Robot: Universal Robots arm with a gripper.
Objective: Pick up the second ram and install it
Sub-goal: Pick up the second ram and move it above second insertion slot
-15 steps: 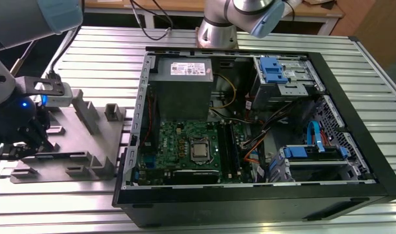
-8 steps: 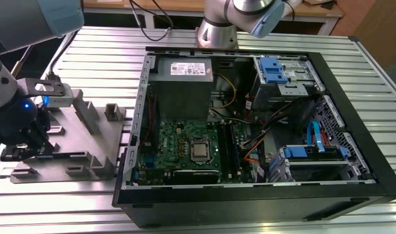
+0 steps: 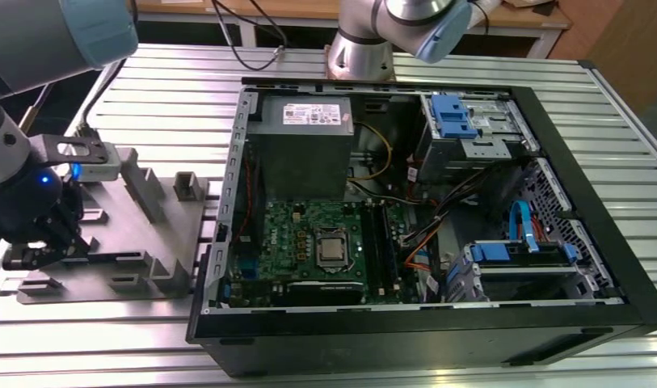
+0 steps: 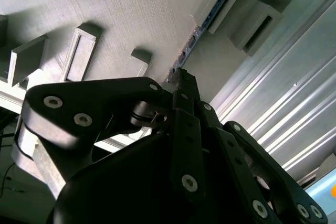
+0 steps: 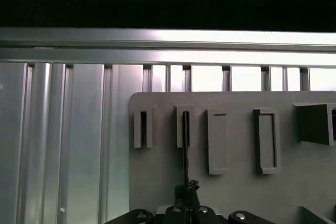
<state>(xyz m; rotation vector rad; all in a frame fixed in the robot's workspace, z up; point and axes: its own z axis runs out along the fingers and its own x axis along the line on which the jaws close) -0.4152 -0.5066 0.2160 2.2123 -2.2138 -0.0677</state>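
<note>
The second ram stands on its edge in a narrow slot of the grey fixture plate. It appears as a thin dark strip in the first wrist view and as a glinting edge in the second wrist view. My gripper is low over the plate, at the exterior view's left. Its black fingertips sit close together on the near end of the stick, and the gripper looks shut on it. The stick still rests in its slot.
An open computer case lies at the exterior view's right, holding a green motherboard with long black slots, a power supply and blue drive cages. Grey fixture blocks rise from the plate. The table is ribbed aluminium.
</note>
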